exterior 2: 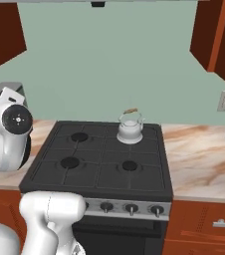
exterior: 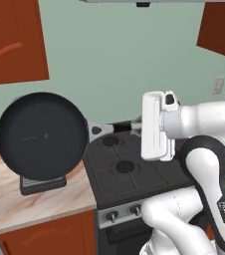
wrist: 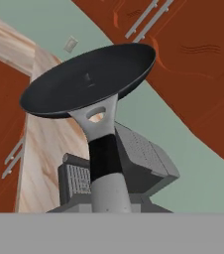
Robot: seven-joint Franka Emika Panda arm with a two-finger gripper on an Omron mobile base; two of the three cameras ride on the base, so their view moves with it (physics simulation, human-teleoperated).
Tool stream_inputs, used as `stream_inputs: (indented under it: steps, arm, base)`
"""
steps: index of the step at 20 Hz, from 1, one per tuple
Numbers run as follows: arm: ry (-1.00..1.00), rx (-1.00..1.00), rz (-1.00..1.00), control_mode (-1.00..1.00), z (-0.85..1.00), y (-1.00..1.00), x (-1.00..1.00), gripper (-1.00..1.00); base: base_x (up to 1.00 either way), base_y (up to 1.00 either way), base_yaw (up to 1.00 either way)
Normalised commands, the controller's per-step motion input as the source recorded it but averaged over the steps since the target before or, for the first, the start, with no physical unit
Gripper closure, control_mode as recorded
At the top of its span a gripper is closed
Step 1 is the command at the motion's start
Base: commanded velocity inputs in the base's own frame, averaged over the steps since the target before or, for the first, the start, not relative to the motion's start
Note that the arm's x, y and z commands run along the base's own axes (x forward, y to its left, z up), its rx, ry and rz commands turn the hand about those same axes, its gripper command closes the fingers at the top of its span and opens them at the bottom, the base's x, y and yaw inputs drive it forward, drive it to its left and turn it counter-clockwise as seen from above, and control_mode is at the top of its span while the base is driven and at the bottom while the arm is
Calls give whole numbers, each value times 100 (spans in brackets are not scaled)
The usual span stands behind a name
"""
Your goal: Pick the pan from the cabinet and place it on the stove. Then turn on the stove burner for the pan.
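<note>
Gripping the pan (exterior: 41,135) handle, apparently, the claw (exterior: 140,126) holds it empty.

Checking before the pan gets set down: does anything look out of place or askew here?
The pan is tipped on edge in mid-air, its inside facing the left base camera, held by its handle left of the stove, over the counter. A white kettle already sits on the stove's back-right burner. Nothing looks spilled or damaged.
</note>
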Motion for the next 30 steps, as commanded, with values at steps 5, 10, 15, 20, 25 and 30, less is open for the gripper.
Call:
stream_inputs:
  steps: [5,10,15,20,25,30]
  arm:
    - [0,0,0,100,0,0,0,100]
    - [0,0,0,100,0,0,0,100]
    - [0,0,0,-100,0,-2,0,100]
    - [0,0,0,-100,0,-28,0,100]
    - [0,3,-3,-100,0,-44,0,100]
    - [4,5,-7,-100,-1,-40,-1,100]
  base:
    - [5,24,1]
    - [1,12,0]
    - [0,0,0]
    - [0,0,0]
    - [0,0,0]
    - [0,0,0]
